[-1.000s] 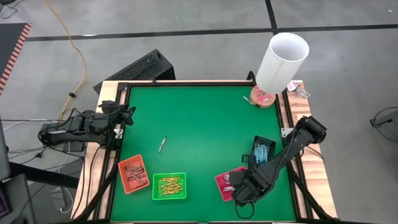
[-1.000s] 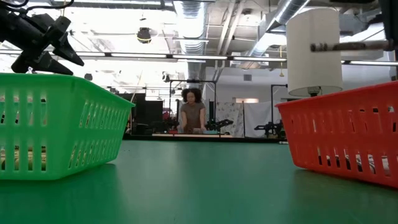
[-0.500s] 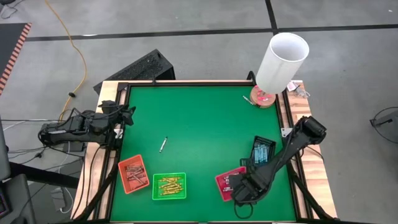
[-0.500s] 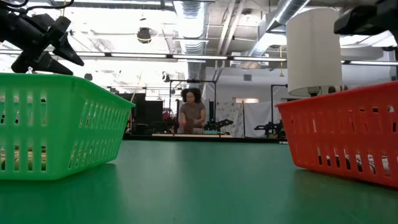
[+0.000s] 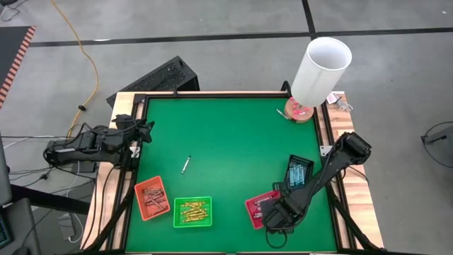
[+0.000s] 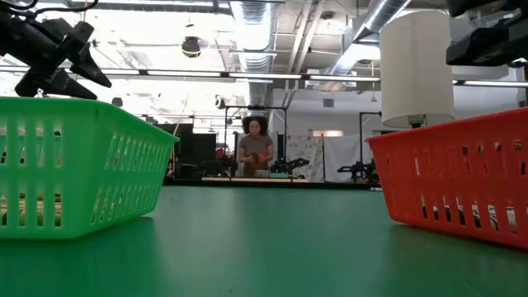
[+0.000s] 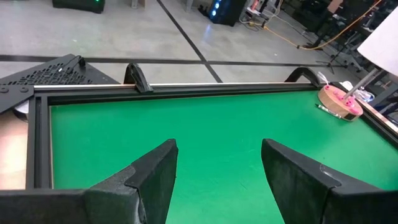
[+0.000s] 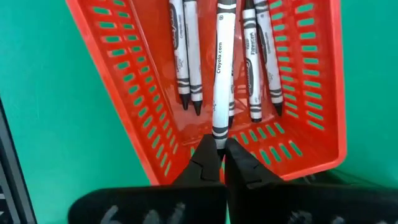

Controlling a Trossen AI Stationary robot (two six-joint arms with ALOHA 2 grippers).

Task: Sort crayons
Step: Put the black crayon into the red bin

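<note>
Right gripper (image 8: 222, 160): you are holding it low over the red tray (image 8: 124, 93), near the table's front edge, fingers pinched together on the tip of one silver-grey crayon (image 8: 222, 68). That crayon is hanging blunt-end-first into the tray, over several like crayons (image 8: 185, 50) already lying on its floor.

Step in hand, by my reading: you are delivering a silver-grey crayon to its tray. The next move is calling for you to part the fingers while the crayon is well inside the walls, then lift clear without catching the rim.

Black tray (image 5: 299, 172): sitting just beyond the red one, holding light blue crayons.

Green tray (image 5: 192, 212) and orange tray (image 5: 151, 199): lying along the front edge to the left, holding gold and reddish-brown crayons.

Loose crayon (image 5: 186, 165): lying alone on the mat mid-table, well apart from every tray. It is probably your next pick.

Left gripper (image 7: 217, 180): waiting at the far left edge, fingers spread wide, holding nothing.
</note>
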